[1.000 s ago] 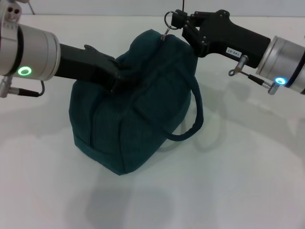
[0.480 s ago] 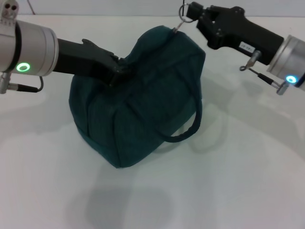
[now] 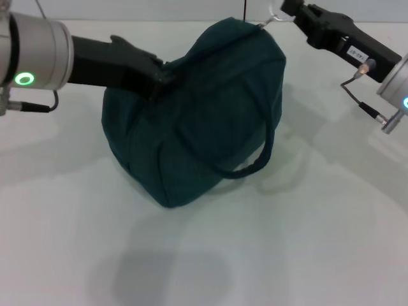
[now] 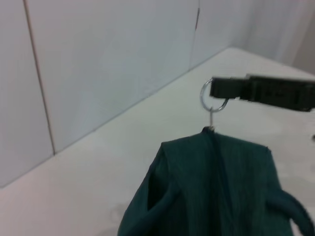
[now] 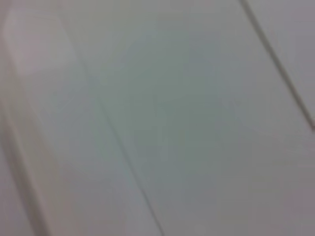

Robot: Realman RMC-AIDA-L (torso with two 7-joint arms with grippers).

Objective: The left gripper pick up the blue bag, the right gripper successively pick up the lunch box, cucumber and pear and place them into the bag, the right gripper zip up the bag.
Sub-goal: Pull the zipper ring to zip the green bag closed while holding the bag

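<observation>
The blue bag [image 3: 197, 121] hangs tilted over the white table [image 3: 306, 242], its lower corner near the surface. My left gripper [image 3: 159, 75] is shut on the bag's upper left fabric. At the top right my right gripper [image 3: 285, 10] is shut on the metal zipper ring [image 3: 273, 19] at the bag's far end. The left wrist view shows the bag's top [image 4: 216, 182], the ring [image 4: 213, 98] and the right gripper [image 4: 216, 88] pinching it. The lunch box, cucumber and pear are out of view. A carry handle [image 3: 255, 167] loops down the bag's right side.
The right wrist view shows only a pale blurred surface. A light wall [image 4: 98, 64] stands behind the table's far edge.
The right arm and the bag have shifted up and to the right, the left arm just up. The right gripper has drawn the zipper ring farther right, toward the top edge of the head view.
</observation>
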